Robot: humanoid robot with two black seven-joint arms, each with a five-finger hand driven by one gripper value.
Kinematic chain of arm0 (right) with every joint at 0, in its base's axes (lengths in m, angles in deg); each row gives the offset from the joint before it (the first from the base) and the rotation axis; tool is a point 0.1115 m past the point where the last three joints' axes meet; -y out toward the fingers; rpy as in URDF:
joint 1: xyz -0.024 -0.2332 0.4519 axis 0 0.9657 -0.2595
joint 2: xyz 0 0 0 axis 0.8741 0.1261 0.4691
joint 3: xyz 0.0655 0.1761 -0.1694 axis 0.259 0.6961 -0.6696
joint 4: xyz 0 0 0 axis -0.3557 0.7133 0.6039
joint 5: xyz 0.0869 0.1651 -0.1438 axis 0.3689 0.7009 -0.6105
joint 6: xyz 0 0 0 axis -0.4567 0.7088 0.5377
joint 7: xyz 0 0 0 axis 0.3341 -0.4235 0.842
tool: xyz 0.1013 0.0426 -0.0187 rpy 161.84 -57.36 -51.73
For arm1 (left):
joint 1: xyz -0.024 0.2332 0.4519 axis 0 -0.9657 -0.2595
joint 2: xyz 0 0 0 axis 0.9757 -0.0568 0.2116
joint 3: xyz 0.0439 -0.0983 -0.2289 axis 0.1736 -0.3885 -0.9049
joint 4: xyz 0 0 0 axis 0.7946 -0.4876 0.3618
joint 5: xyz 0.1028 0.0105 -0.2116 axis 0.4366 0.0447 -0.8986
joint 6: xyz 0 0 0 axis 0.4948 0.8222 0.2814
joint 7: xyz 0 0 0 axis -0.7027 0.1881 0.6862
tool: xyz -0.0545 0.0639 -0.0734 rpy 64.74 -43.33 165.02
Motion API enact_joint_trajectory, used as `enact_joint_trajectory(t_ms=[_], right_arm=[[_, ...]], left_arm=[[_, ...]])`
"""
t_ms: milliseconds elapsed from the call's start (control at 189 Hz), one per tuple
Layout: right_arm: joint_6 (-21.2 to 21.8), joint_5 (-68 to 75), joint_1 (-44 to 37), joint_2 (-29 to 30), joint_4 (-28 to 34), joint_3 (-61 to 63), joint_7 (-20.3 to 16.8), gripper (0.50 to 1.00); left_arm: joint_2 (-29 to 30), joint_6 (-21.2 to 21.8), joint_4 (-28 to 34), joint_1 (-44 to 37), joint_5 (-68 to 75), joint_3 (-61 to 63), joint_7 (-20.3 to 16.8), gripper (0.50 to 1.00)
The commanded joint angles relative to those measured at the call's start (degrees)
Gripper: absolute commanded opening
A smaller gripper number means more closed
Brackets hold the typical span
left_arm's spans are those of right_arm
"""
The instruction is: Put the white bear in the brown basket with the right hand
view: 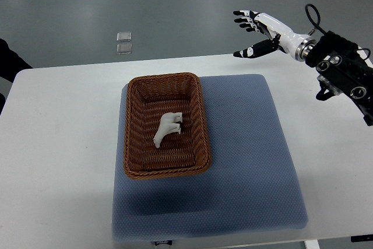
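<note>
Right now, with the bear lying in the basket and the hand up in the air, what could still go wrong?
Little, I think. The white bear lies on its side inside the brown basket. The right hand, fingers spread and empty, is beyond the table's far edge. If it swung low over the table, it could hit the basket rim and push it across the blue mat.

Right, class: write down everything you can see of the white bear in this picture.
The white bear is a small, plain white figure, smooth and hard-looking, perhaps plastic. Its legs point toward the picture's right, so it seems to lie on its side. It rests on the floor of the brown basket, near the middle, clear of the walls. Nothing else touches it; the right hand is far off.
</note>
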Motion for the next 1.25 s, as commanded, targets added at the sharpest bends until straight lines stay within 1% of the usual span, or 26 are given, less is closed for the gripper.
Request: enact_joint_trajectory(t_ms=[0,106,249,381,529,566,630,741,825,1243], right_arm=[[-1.36,9.4,2.83,0.07,-0.76,0.64,-0.02,0.893],[-1.53,18.99,4.33,0.07,-1.55,0.73,-0.28,0.893],[-4.08,31.64,5.73,0.15,-2.95,0.38,-0.28,0.893],[-5.4,36.65,6.7,0.24,-3.57,0.38,-0.28,0.893],[-5.31,41.75,7.67,0.86,-3.66,0.38,-0.37,0.895],[-5.31,43.24,7.75,1.21,-3.57,0.38,-0.37,0.913],[-4.96,45.26,7.93,1.47,-3.57,0.73,-0.37,0.923],[-4.87,48.96,8.1,1.73,-3.48,0.91,-0.2,0.926],[-4.79,50.19,8.19,1.91,-3.39,0.91,0.42,0.926],[-4.7,49.31,8.63,2.09,-3.31,0.2,0.77,0.928]], left_arm=[[0.0,0.0,0.0,0.01,0.0,-0.01,0.0,1.0],[0.0,0.0,0.0,0.01,0.0,-0.01,0.0,1.0],[0.0,0.0,0.0,0.01,0.0,-0.01,0.0,1.0],[0.0,0.0,0.0,0.01,0.0,-0.01,0.0,1.0],[0.0,0.0,0.0,0.01,0.0,-0.01,0.0,1.0],[0.0,0.0,0.0,0.01,0.0,-0.01,0.0,1.0],[0.0,0.0,0.0,0.01,0.0,-0.01,0.0,1.0],[0.0,0.0,0.0,0.01,0.0,-0.01,0.0,1.0],[0.0,0.0,0.0,0.01,0.0,-0.01,0.0,1.0],[0.0,0.0,0.0,0.01,0.0,-0.01,0.0,1.0]])
